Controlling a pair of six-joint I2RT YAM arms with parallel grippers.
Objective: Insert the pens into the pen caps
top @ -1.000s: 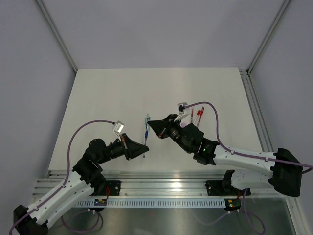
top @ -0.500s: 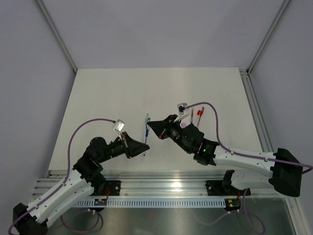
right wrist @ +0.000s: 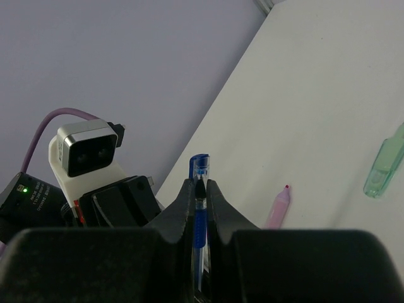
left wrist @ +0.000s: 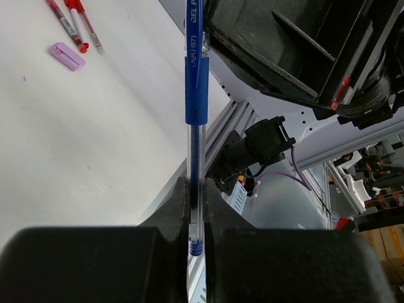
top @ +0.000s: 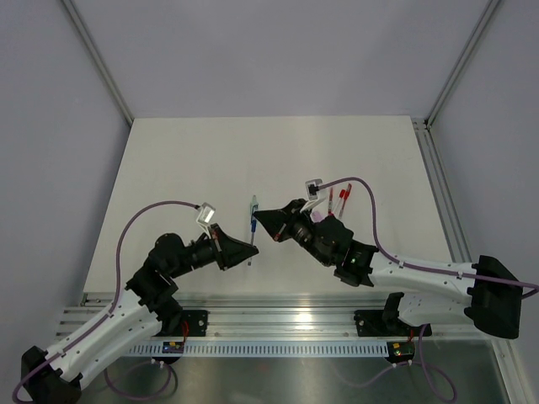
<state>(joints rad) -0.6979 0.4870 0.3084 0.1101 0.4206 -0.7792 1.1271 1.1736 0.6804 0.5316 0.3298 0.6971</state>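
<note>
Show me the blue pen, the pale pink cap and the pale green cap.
blue pen (left wrist: pixel 196 88), left wrist view, on its blue grip sleeve.
pale pink cap (left wrist: pixel 67 55), left wrist view, on its middle.
pale green cap (right wrist: pixel 384 163), right wrist view, on its middle.

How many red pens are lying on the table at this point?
3. They lie side by side on the table, right of centre, just past the right arm: the left red pen, the middle red pen and the right red pen. Others may be hidden beneath that arm.

White "GEL P" lettering, cut off above, on the blue pen (left wrist: pixel 195 95)
</note>
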